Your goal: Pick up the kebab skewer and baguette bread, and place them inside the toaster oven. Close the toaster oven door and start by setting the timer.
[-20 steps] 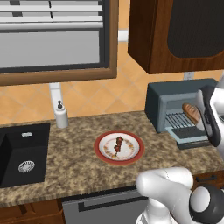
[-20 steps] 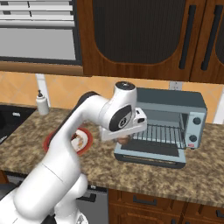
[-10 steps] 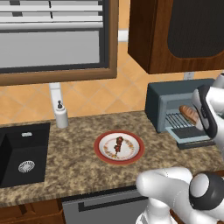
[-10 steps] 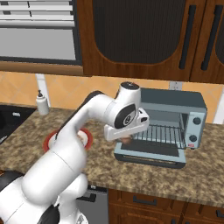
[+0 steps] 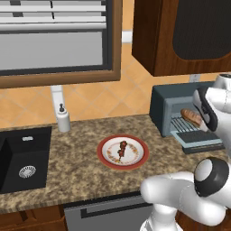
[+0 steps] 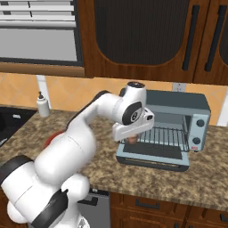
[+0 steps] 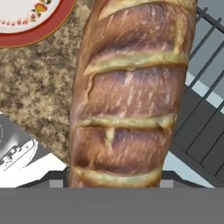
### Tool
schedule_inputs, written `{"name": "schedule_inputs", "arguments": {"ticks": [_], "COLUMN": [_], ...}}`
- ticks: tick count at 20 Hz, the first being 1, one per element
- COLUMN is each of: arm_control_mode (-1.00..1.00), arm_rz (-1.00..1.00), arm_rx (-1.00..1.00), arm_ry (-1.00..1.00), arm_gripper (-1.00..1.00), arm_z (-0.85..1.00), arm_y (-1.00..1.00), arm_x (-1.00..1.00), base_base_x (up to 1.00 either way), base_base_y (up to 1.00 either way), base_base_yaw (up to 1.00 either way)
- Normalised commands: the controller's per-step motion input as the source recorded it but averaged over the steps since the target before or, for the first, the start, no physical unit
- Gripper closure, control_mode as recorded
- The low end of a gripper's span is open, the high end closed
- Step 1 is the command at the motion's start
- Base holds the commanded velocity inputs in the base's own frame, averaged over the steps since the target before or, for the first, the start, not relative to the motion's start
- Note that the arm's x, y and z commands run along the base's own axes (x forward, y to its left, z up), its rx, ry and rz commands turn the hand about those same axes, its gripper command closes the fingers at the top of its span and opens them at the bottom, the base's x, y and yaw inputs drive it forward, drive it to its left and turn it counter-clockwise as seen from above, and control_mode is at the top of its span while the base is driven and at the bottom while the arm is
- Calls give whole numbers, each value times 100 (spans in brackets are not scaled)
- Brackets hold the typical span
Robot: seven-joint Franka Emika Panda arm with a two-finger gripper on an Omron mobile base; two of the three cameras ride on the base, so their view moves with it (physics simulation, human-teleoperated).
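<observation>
The baguette bread (image 7: 131,96) is a scored golden-brown loaf, and my gripper (image 5: 199,121) is shut on it just in front of the toaster oven (image 5: 168,103). The loaf (image 5: 191,117) hangs over the toaster oven door (image 6: 151,157), which lies open and flat. Behind it the wire rack (image 6: 165,135) shows inside the oven (image 6: 196,107). From the right base view my hand (image 6: 132,139) covers most of the loaf. The kebab skewer (image 5: 122,149) lies on the red-rimmed plate (image 5: 107,159) on the counter, left of the oven.
A black sink (image 5: 22,158) is set into the granite counter at the far left, with a soap dispenser (image 5: 63,119) behind it. Dark wooden wall cabinets (image 6: 133,35) hang above the oven. The oven's knobs (image 6: 199,132) sit on its right side.
My hand with the baguette has shifted slightly closer to the oven's opening, above the open door. The plate and skewer have stayed put.
</observation>
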Motion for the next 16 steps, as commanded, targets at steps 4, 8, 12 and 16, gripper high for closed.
{"name": "schedule_inputs", "arguments": {"ticks": [4, 8, 12, 16], "arm_control_mode": [-100, -100, -100, -100], "arm_rz": [7, 4, 0, 0], "arm_rx": [0, 0, 0, 0], "arm_ry": [6, 3, 2, 0], "arm_gripper": [100, 100, 100, 100], "arm_z": [-5, -29, -17, -37], "arm_y": [-13, -4, -3, -1], "arm_x": [41, 24, 46, 26], "base_base_x": [0, 0, 0, 0], "base_base_y": [0, 0, 0, 0], "base_base_yaw": [0, 0, 0, 0]}}
